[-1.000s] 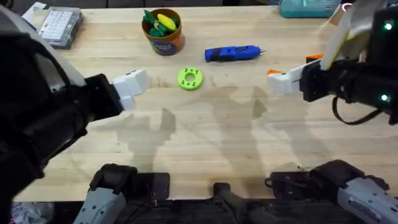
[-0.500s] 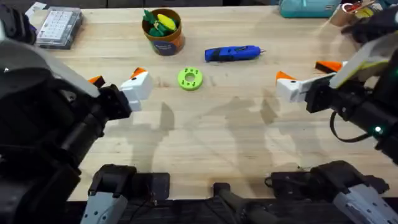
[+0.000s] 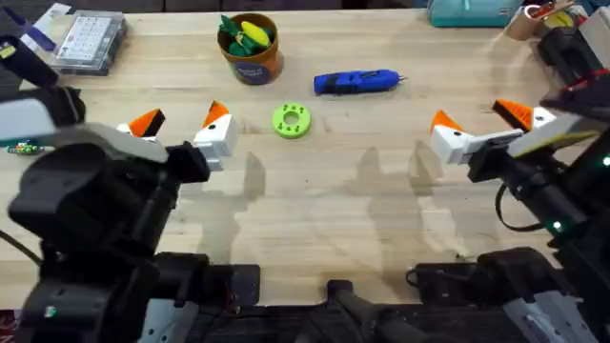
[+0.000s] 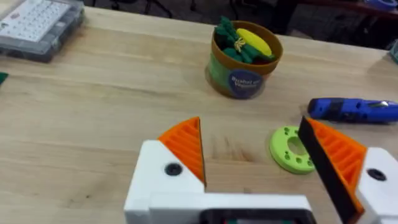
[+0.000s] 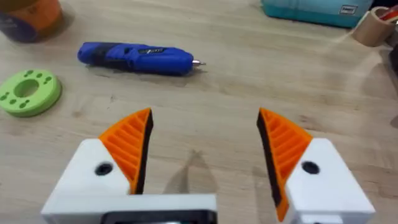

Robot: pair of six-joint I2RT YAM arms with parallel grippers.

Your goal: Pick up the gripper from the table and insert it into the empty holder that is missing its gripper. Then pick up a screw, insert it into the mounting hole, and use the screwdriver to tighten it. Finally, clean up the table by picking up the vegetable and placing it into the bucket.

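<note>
The orange-brown bucket (image 3: 254, 59) stands at the back of the table. The green vegetable (image 3: 232, 36) lies inside it beside a yellow toy (image 3: 254, 30); both also show in the left wrist view, vegetable (image 4: 229, 36) in bucket (image 4: 244, 79). To its right lies the blue screwdriver (image 3: 355, 82), bit pointing right, also seen as screwdriver (image 5: 137, 57). My left gripper (image 3: 181, 122) hangs open left of the green disc, holding nothing. My right gripper (image 3: 477, 116) hangs open at the right, below the screwdriver's tip, holding nothing. The loose gripper, holder and screw are out of view.
A green disc with holes (image 3: 291, 121) lies in front of the bucket. A clear compartment box (image 3: 88, 40) sits at the back left. A teal box (image 3: 467, 11) and a tape roll (image 3: 532, 19) sit at the back right. Bare wood spans the middle and front.
Both arms have kept their grippers over about the same spots on the table. Each gripper has turned so both orange pads show, spread apart. Nothing on the table moved.
</note>
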